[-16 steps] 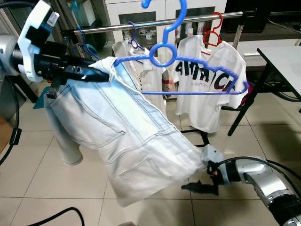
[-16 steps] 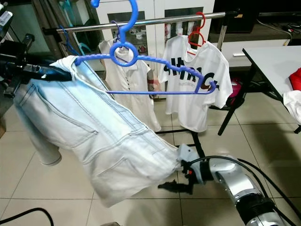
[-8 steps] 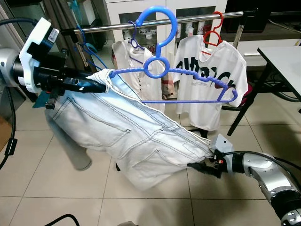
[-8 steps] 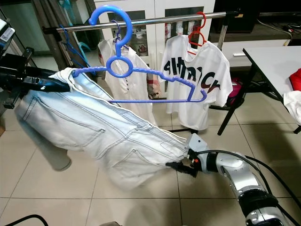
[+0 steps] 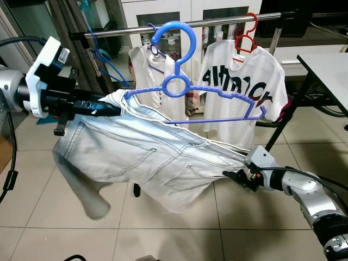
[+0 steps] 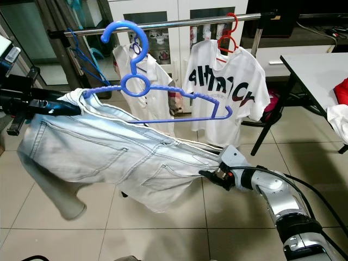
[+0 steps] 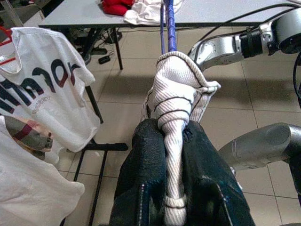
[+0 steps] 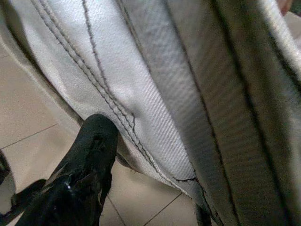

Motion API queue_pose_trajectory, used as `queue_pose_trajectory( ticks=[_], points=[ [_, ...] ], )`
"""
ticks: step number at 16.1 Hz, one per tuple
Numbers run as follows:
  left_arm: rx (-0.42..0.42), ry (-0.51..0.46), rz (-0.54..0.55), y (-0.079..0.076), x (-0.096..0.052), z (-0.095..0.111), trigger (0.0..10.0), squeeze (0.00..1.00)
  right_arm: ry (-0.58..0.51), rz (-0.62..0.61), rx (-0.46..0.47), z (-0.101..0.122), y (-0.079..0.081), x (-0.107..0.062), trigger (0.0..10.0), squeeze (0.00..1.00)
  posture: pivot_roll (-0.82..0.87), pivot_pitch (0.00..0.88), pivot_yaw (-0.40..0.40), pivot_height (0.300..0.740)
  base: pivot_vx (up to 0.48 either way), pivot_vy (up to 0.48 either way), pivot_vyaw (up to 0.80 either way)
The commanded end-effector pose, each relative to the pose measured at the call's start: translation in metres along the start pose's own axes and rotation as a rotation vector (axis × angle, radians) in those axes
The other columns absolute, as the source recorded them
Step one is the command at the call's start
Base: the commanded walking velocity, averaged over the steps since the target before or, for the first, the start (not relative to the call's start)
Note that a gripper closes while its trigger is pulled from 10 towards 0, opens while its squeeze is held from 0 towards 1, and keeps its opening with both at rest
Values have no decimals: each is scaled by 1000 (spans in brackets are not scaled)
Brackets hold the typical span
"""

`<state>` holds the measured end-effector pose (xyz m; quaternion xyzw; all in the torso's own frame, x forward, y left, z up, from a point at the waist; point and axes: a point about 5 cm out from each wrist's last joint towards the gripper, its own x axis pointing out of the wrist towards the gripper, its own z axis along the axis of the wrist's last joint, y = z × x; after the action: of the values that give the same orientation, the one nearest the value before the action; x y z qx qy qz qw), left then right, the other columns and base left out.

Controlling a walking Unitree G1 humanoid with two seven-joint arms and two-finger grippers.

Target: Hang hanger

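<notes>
Left eye view: the left end effector (image 5: 117,110) is clenching the waistband end of a pair of pale blue denim jeans (image 5: 147,157), together with the near arm of a blue plastic hanger (image 5: 187,89). The left wrist view is confirming this: the black fingers (image 7: 141,188) are pressing on either side of a bunched fold of the denim, with the hanger's blue bar running beyond it. The jeans are stretching across the scene toward the right end effector (image 5: 235,176), which is open at the far end of the waistband; in the right wrist view one black finger (image 8: 89,160) is lying against the stitched seam. The hanger's hook is sitting just in front of and slightly below the horizontal silver metal clothes rail (image 5: 217,23), not over it. One trouser leg is drooping toward the beige tiled floor (image 5: 54,217). On the rail, a white T-shirt with dark lettering (image 5: 244,92) is hanging from a red hanger (image 5: 247,35), and a white sleeveless top (image 5: 149,73) is hanging beside it. A grey counter (image 5: 329,68) is standing at the right edge of the floor.
</notes>
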<state>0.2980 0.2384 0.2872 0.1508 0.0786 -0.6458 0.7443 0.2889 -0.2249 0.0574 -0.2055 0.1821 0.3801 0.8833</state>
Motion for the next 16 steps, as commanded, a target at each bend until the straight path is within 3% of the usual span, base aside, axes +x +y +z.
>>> queue_pose_trajectory(
  ticks=[1,5,7,11,16],
  points=[
    [70,-2,88,-2,-23,16,0,0,40,-89,38,-9,-12,-11,0,0,-72,0,115,740,0,0,0],
    [65,14,122,-7,-25,7,0,0,65,-208,1,-11,-23,-19,0,0,-72,0,115,740,0,0,0],
    [64,19,149,-18,-24,-1,0,0,55,-376,-28,-5,-42,-30,0,0,-72,0,116,740,0,0,0],
    [95,41,187,-35,-12,-19,0,0,3,-548,-44,12,-69,-44,0,0,-74,0,113,740,0,0,0],
    [39,71,182,-60,2,-46,0,0,-37,-598,-120,36,-87,-51,0,0,-82,0,105,740,0,0,0]
  ],
)
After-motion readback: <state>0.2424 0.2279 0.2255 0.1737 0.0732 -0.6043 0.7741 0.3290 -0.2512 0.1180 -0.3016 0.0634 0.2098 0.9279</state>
